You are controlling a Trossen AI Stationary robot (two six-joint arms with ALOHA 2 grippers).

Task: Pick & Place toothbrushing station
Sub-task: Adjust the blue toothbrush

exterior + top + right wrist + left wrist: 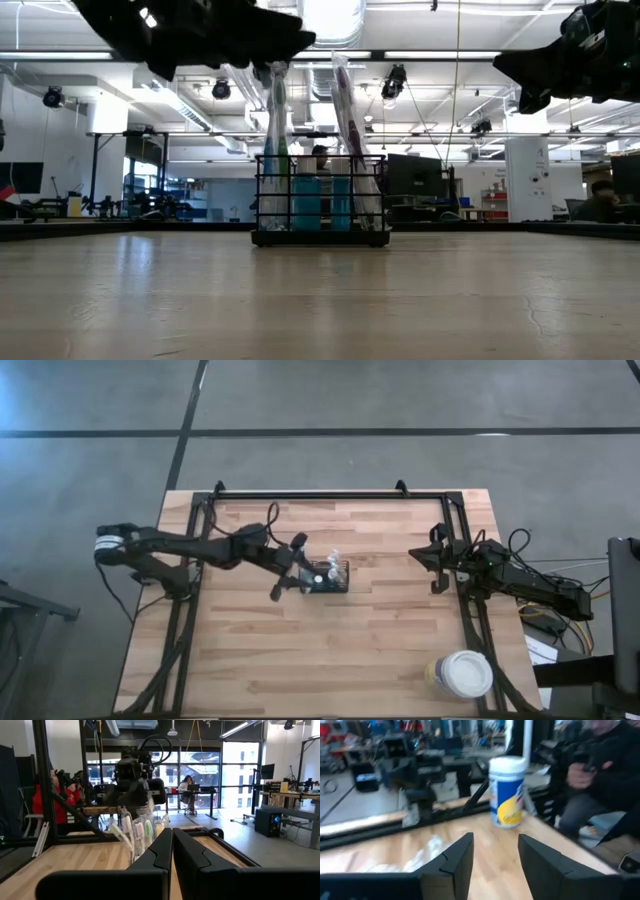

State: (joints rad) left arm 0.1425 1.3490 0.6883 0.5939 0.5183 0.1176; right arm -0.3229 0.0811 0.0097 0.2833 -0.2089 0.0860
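Right jaws (pixel 172 845) shut, empty; left jaws (pixel 495 855) parted, empty; one caddy (pixel 328 577), several toothbrushes (pixel 134 832).

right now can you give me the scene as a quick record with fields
caddy: black wire-mesh caddy upright mid-table
contents: toothbrushes standing inside it
left gripper: left gripper above the table beside the caddy, fingers apart, nothing between them
right gripper: right gripper raised near the table's right edge, shut, empty
other: large cup with white lid at the near right corner
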